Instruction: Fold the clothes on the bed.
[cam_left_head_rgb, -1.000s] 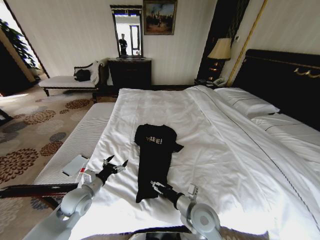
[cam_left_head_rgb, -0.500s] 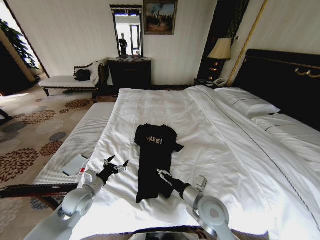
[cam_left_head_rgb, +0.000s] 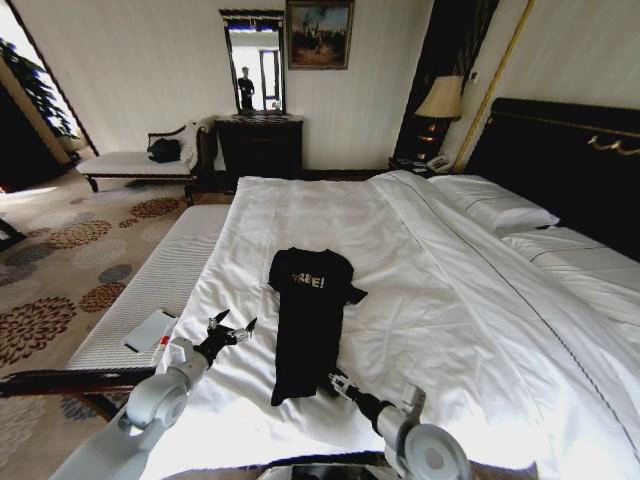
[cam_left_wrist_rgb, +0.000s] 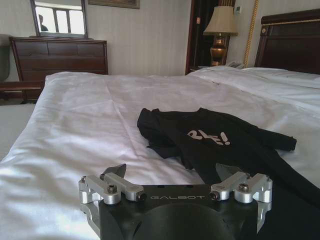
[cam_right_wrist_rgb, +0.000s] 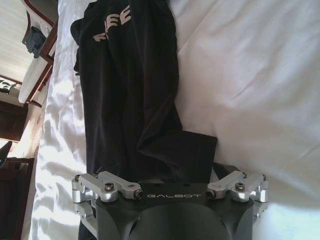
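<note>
**One garment, two grippers, one bed**

I am looking down at one black soft-fabric garment with white lettering across the chest (cam_left_head_rgb: 309, 325), lying on the white sheets of the large double bed with the dark wood headboard (cam_left_head_rgb: 440, 300). The garment is lying as a long narrow strip, chest end toward the far side of the bed and hem end toward me, with one short sleeve sticking out to my right.

My right gripper (cam_left_head_rgb: 333, 381) is sitting at the near hem corner of the garment, on its right edge. In the right wrist view a folded flap of the black cloth (cam_right_wrist_rgb: 165, 155) is running straight down into the gripper body between the two silver finger mounts, but the fingertips themselves are standing apart, not pinching it.

My left gripper (cam_left_head_rgb: 232, 324) is hovering over bare white sheet just to the left of the garment, not touching it, with its two dark fingers spread wide. From the left wrist view the garment (cam_left_wrist_rgb: 220, 145) is lying just ahead of that gripper.

Two white pillows (cam_left_head_rgb: 500, 210) are lying at the headboard — well apart from the garment.
</note>
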